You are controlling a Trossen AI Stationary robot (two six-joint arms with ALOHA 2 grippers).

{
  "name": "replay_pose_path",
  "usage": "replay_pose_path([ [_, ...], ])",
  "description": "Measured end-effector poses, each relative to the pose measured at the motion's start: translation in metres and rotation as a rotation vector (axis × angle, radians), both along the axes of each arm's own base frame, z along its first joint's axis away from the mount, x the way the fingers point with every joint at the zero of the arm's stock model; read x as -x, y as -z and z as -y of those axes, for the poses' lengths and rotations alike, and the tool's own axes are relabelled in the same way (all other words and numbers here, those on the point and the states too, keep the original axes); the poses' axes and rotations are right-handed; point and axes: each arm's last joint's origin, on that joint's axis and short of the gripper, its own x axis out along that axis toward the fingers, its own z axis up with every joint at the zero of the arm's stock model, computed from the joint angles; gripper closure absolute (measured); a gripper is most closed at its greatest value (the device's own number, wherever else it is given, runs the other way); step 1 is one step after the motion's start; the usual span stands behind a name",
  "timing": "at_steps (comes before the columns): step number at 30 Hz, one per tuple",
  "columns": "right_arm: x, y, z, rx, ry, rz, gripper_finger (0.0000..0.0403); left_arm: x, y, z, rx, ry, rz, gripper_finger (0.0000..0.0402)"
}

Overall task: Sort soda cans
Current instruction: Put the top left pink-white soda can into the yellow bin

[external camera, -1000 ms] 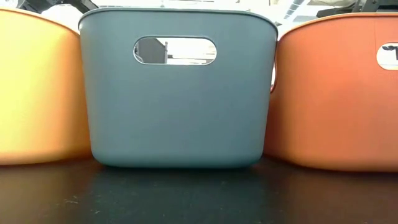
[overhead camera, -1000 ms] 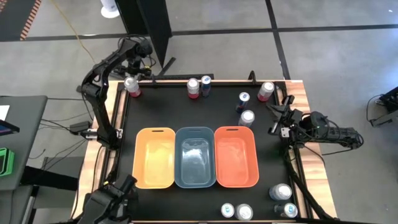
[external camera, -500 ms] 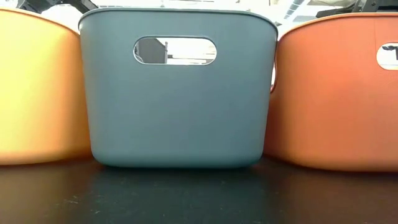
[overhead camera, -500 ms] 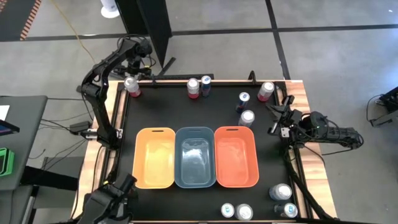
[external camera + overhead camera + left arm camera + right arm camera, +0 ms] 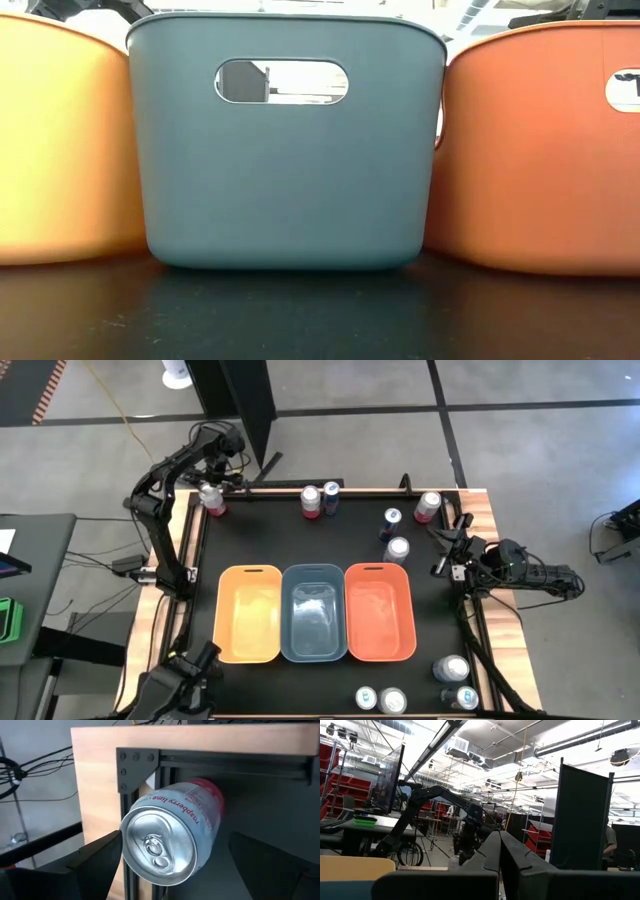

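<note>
Soda cans, small cylindrical metal ones with shiny silver tops, stand scattered round the edge of the black table mat (image 5: pixel 440 590). The one below the left gripper is a silver-white can with a red band and "raspberry lime" lettering (image 5: pixel 170 837), standing upright at the far left corner of the mat (image 5: pixel 211 499), just beside the wooden table edge and the dark metal frame rail (image 5: pixel 135 757).

The left gripper (image 5: pixel 212 484) hangs directly over this can with its fingers spread wide, one dark finger (image 5: pixel 95 857) on each side of the can body and neither touching it, as far as the left wrist view shows. Nothing is held. The right gripper (image 5: pixel 448 550) waits at the right edge of the table with its fingers pressed together, empty.

Three plastic bins sit side by side mid-table: a yellow-orange bin (image 5: pixel 249 613), a grey-blue bin (image 5: pixel 313 612) and a red-orange bin (image 5: pixel 380 611), all seemingly without cans.

As for handling, I judge the can stiff along its height but thin-walled, so a hard squeeze could dent it (an empty one more readily than a full one, and the pictures do not say which). The printed wall looks smooth and likely slippery. The best hold is probably across the body below the top rim, fingers opposed on the round sides, so the rim's shoulder stops it sliding out. The nearby frame rail leaves little room for the outer finger.
</note>
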Motion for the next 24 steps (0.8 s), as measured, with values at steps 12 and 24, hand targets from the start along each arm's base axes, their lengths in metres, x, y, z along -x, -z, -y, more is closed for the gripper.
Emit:
replay_pose_path([
  [12, 0.0, 0.0, 0.0, 0.0, 0.0, 0.0, 0.0381, -0.001, 0.001, 0.001, 0.027, 0.026, 0.015, 0.0046],
  [24, 0.0, 0.0, 0.0, 0.007, 0.004, -0.003, 0.0381, -0.01, -0.008, 0.009, 0.067, 0.072, -0.005, 0.0047],
])
